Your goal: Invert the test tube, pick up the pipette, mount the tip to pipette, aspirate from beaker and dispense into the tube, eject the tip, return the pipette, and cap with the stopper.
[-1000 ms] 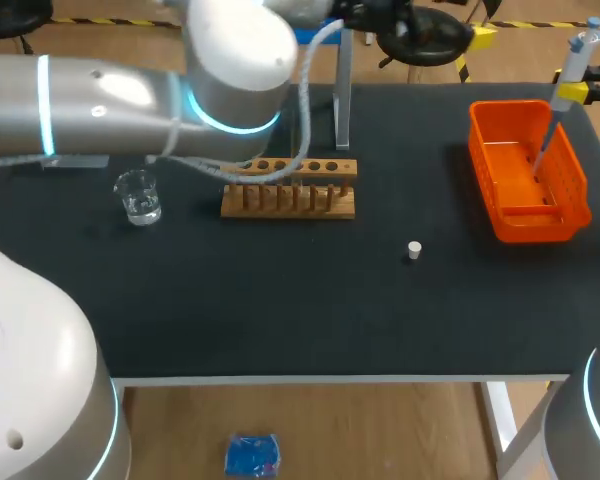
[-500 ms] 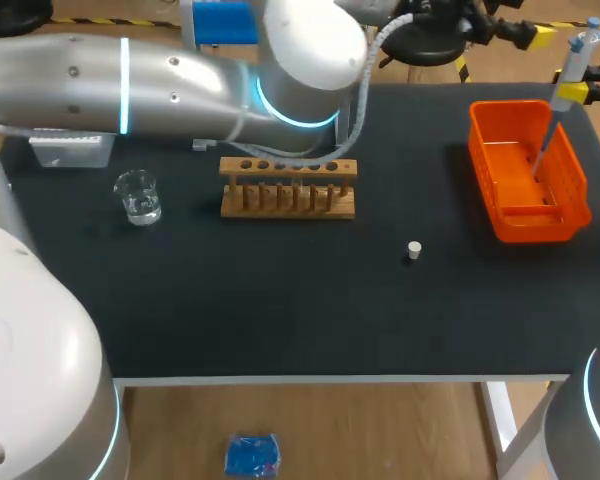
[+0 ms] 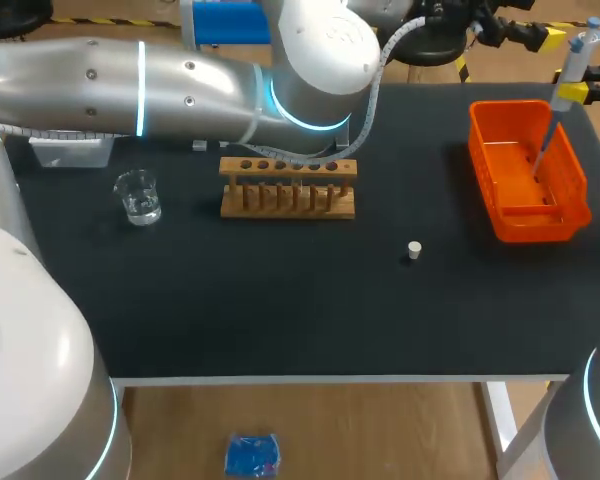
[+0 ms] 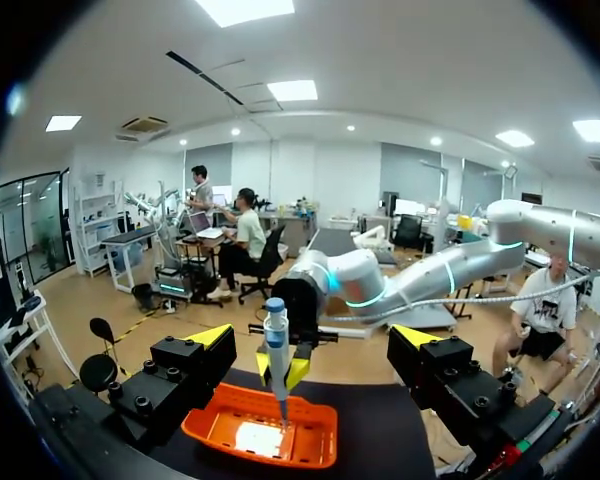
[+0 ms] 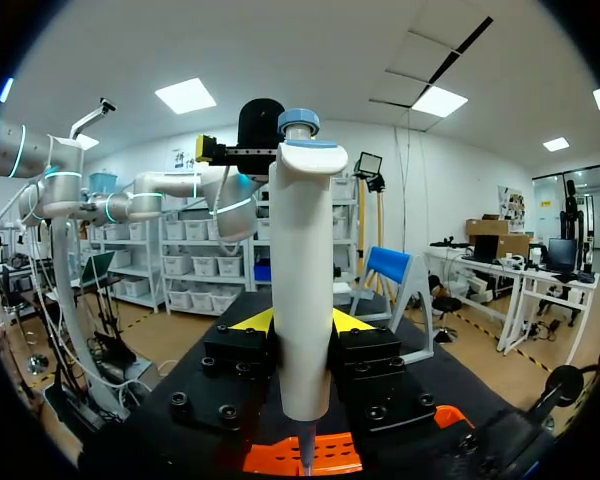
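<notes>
While right end effector (image 5: 300,322) grips pipette (image 5: 300,270) above bin (image 3: 577,182), left end effector (image 4: 313,338) raised, released.

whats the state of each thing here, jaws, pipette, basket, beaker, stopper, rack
left jaws: open, empty
right jaws: shut on the pipette
pipette: upright, held over the basket
basket: upright, open top
beaker: upright, clear liquid inside
stopper: loose, capping nothing
rack: standing upright
</notes>
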`<state>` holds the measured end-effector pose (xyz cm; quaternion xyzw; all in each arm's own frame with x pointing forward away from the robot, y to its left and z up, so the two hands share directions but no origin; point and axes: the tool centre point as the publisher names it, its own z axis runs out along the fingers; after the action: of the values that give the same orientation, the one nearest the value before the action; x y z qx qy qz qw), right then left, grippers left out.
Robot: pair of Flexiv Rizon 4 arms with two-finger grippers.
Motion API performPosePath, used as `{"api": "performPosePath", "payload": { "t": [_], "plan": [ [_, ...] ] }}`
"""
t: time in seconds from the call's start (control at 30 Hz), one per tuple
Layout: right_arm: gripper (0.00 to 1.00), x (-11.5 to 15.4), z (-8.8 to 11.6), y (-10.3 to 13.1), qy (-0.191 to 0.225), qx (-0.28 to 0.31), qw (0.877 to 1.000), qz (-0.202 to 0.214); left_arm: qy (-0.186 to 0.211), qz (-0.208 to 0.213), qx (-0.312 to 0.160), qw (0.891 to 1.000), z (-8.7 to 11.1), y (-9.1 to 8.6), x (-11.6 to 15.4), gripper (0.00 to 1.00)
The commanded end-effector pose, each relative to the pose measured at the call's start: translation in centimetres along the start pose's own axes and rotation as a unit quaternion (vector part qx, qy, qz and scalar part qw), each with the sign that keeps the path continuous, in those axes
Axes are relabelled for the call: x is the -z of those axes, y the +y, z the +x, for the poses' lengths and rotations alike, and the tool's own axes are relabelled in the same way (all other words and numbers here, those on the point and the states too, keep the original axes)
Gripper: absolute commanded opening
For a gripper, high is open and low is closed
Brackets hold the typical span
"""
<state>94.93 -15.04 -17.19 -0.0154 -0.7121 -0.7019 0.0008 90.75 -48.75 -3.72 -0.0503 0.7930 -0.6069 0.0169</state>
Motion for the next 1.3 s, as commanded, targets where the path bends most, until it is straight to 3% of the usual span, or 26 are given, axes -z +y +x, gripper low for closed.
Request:
{"api": "performPosePath", "payload": {
  "t": [0.03, 0.53, 0.57, 0.67, 0.73, 0.77, 1.3],
  "plan": [
    [0.00, 0.2, -0.2, 0.0, 0.003, 0.000, 1.000, 0.000, 0.000, 0.001, 0.001, 1.000, 0.0, 0.0, 0.0, 1.00],
    [0.00, 0.2, -0.2, 0.0, 0.003, 0.000, 1.000, 0.000, -0.022, -0.005, 0.022, 1.000, -1.0, 0.7, -0.6, 0.98],
    [0.00, 0.2, -0.2, 0.0, 0.003, 0.000, 1.000, 0.000, -0.022, -0.005, 0.022, 1.000, -1.0, 0.7, -0.7, 0.91],
    [0.00, 0.2, -0.2, 0.0, 0.003, 0.000, 1.000, 0.000, -0.026, -0.013, 0.029, 0.999, -1.0, 0.7, -1.1, 0.20],
    [0.00, 0.2, -0.2, 0.0, 0.003, 0.000, 1.000, 0.000, -0.027, -0.013, 0.030, 0.999, -0.9, 0.6, -1.5, 0.12],
    [0.00, 0.2, -0.2, 0.0, 0.003, 0.000, 1.000, 0.000, -0.027, -0.013, 0.030, 0.999, -0.9, 0.5, -1.7, 0.00],
    [0.00, 0.2, -0.2, 0.0, 0.003, 0.000, 1.000, 0.000, -0.038, -0.031, 0.021, 0.999, -1.5, -0.7, -4.7, 0.00]
  ]
}}
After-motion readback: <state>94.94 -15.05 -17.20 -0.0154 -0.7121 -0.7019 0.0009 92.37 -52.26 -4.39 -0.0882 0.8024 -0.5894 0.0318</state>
